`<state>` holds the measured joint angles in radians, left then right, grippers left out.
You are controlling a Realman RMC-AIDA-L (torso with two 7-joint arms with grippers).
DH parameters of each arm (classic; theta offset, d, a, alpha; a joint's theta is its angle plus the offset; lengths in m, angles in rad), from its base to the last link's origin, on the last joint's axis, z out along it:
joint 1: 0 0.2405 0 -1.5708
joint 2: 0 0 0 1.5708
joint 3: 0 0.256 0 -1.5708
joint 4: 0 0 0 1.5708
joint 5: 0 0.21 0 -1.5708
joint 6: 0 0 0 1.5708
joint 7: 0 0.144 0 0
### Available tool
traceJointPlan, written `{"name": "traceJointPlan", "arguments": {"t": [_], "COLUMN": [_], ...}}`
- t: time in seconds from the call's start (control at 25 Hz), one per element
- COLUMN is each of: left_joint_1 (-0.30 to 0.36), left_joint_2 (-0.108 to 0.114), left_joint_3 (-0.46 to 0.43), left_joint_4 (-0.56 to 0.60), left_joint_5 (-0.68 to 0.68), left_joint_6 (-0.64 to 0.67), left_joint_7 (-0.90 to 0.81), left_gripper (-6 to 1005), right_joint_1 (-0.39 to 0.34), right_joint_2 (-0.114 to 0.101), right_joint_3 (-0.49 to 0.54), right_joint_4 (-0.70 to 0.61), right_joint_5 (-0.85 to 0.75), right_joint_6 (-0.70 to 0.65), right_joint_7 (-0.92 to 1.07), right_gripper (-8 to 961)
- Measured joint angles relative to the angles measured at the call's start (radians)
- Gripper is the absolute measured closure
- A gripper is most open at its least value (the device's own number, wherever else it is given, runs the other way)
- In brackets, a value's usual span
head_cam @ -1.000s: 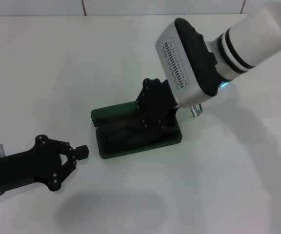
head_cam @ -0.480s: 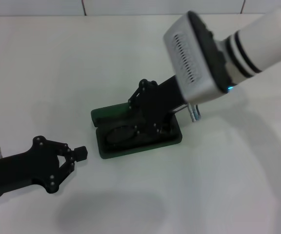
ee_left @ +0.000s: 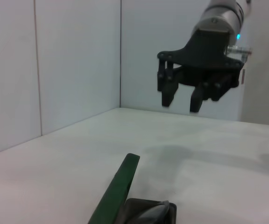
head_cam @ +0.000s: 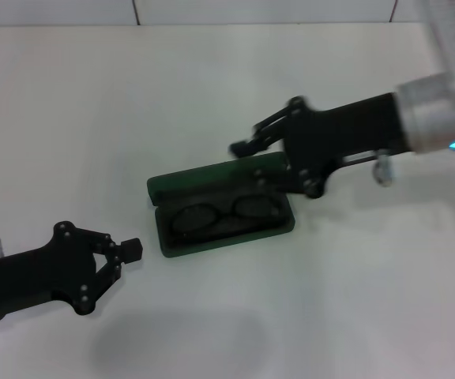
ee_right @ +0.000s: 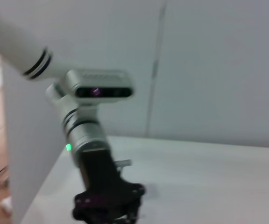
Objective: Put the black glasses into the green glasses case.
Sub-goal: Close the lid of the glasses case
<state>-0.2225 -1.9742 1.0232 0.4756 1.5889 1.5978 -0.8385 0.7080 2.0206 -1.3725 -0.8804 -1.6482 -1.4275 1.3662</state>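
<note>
The green glasses case (head_cam: 204,183) lies open at the table's middle, its lid tipped back toward the far side. The black glasses (head_cam: 226,213) lie inside its tray, lenses side by side, touched by nothing. My right gripper (head_cam: 251,163) hangs open above the case's far right corner, holding nothing. In the left wrist view the right gripper (ee_left: 181,103) floats well above the table with its fingers apart, and the case lid (ee_left: 118,191) shows edge-on. My left gripper (head_cam: 126,254) rests low to the left of the case, shut and empty.
A white table (head_cam: 354,300) surrounds the case, with a tiled wall line (head_cam: 135,11) at its far edge. The right wrist view shows the left arm and left gripper (ee_right: 109,207) beside a white wall panel (ee_right: 27,154).
The right gripper has lifted out of the case and swung up and to the right, leaving the glasses lying in the tray. The left arm has barely moved.
</note>
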Motion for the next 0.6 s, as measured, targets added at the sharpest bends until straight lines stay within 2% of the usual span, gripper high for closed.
{"name": "traceJointPlan", "arguments": {"t": [0.36, 0.48, 0.6], "left_joint_1": [-0.033, -0.045, -0.05], "left_joint_2": [-0.008, -0.015, -0.028], "left_joint_3": [0.006, 0.004, 0.004], "left_joint_4": [-0.009, -0.014, -0.015], "left_joint_5": [0.001, 0.002, 0.008], "left_joint_6": [-0.008, -0.027, -0.08], "left_joint_7": [-0.005, -0.01, -0.025], "left_gripper": [957, 956, 956], "right_joint_1": [-0.224, -0.268, -0.297], "right_joint_2": [-0.004, -0.009, -0.009], "right_joint_3": [0.23, 0.281, 0.317], "right_joint_4": [0.139, 0.249, 0.301], "right_joint_5": [0.013, 0.013, 0.014], "right_joint_6": [-0.031, -0.046, -0.082], "right_joint_7": [-0.19, -0.284, -0.369], "right_gripper": [619, 478, 351]}}
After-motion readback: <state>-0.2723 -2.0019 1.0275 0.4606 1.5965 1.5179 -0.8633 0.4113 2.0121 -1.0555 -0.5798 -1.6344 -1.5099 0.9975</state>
